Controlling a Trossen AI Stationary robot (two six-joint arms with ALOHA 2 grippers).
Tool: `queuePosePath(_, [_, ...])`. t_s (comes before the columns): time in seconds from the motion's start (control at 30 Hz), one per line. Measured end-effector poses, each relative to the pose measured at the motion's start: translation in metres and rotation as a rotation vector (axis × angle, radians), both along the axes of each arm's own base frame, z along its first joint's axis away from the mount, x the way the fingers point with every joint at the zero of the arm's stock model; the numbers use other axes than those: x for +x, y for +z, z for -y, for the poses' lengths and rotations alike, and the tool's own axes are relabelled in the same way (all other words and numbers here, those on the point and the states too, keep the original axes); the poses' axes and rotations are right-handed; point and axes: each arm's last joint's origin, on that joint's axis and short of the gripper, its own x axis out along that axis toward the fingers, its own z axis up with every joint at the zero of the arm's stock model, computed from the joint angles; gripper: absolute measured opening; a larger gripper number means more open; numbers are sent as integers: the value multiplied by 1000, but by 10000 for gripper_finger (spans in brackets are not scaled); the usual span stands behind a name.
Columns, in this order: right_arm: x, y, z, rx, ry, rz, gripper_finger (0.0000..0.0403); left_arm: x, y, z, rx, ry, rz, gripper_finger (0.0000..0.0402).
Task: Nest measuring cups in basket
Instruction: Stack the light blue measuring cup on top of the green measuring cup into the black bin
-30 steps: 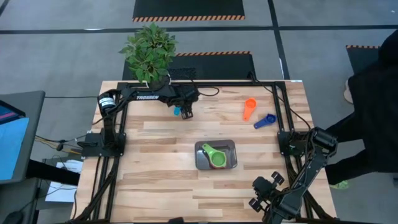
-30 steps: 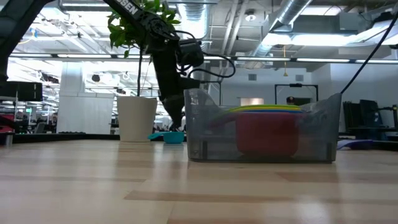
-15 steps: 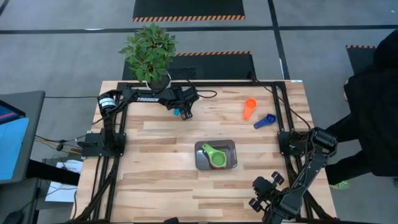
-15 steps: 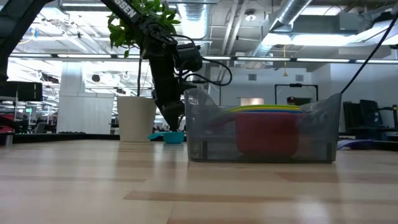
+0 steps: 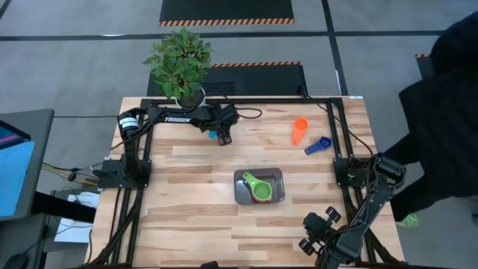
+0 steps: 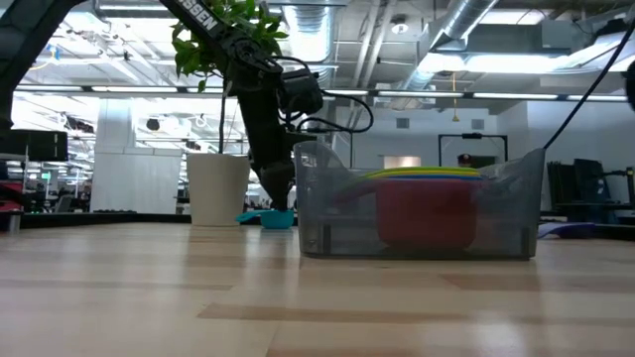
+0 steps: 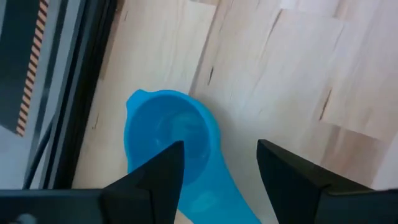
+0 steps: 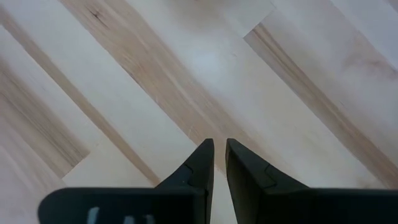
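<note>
The grey basket (image 5: 239,187) sits mid-table with nested cups inside, a green one (image 5: 261,189) on top; in the low view a red cup (image 6: 427,213) shows through the basket's wall (image 6: 516,198). A light blue cup (image 7: 168,134) rests on the table near the far edge. My left gripper (image 7: 221,155) hovers open over it, pointing steeply down, fingers on either side of its handle (image 7: 214,199); whether they touch it I cannot tell. An orange cup (image 5: 299,131) and a blue cup (image 5: 317,145) lie at the far right. My right gripper (image 8: 219,158) waits over bare wood near the front right, fingers a narrow gap apart.
A white pot (image 6: 218,188) with a green plant (image 5: 179,60) stands at the far edge beside the left arm. A black frame rail (image 5: 246,100) runs along the far edge. A person in dark clothes (image 5: 448,112) stands past the table's right edge.
The person beside the table's right edge has shifted. Both grippers stay about where they were.
</note>
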Motion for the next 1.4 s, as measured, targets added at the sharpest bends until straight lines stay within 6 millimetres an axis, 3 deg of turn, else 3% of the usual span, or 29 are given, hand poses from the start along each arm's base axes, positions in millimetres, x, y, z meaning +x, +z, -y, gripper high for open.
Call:
queuePosePath(0.23, [0, 0, -1, 9, 2, 5, 65, 0, -13, -2, 20, 29, -58, 194])
queuePosePath(0.43, [0, 0, -1, 11, 2, 5, 65, 2, -14, -4, 32, 5, -45, 194])
queuePosePath(0.6, [0, 0, -2, 13, 2, 6, 65, -3, -18, -7, -63, -5, -45, 188])
queuePosePath(0.7, [0, 0, -2, 14, 2, 7, 65, -5, -24, -5, -81, -3, -84, 157])
queuePosePath(0.9, [0, 0, -2, 20, 2, 11, 65, -2, -28, 2, -84, -30, -111, 28])
queuePosePath(0.97, [0, 0, -2, 20, 2, 10, 65, -1, -27, 6, -98, -32, -121, 12])
queuePosePath(1.2, [0, 0, -2, 19, 3, 10, 65, 6, -11, 43, -160, -111, -277, 3])
queuePosePath(1.4, [0, 0, -2, 18, 3, 10, 65, 25, 20, 96, -41, -300, -377, 2])
